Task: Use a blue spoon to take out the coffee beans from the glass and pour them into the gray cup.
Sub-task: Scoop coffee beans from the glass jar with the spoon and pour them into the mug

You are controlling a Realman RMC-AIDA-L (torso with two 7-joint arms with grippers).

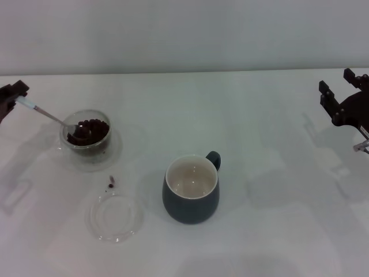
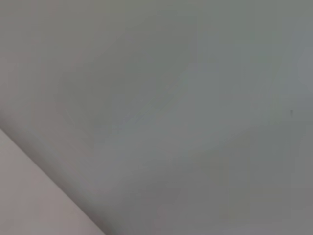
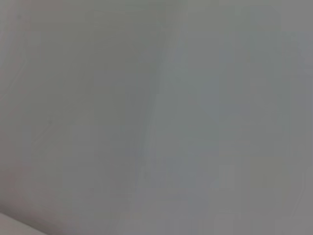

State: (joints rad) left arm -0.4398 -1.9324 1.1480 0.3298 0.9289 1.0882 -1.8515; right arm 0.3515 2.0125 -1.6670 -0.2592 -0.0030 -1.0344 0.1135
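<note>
In the head view the glass (image 1: 87, 136) stands at the left on a clear saucer, filled with dark coffee beans (image 1: 92, 129). My left gripper (image 1: 12, 95) is at the far left edge, shut on the pale handle end of the blue spoon (image 1: 47, 115). The spoon slants down with its metal bowl among the beans in the glass. The gray cup (image 1: 191, 189) stands at the centre, handle to the back right, its cream inside empty. My right gripper (image 1: 341, 101) is parked at the far right, open and empty. Both wrist views show only blank surface.
A second, empty clear glass saucer (image 1: 115, 216) lies in front of the glass. Two stray beans (image 1: 110, 182) lie on the white table between the glass and that saucer.
</note>
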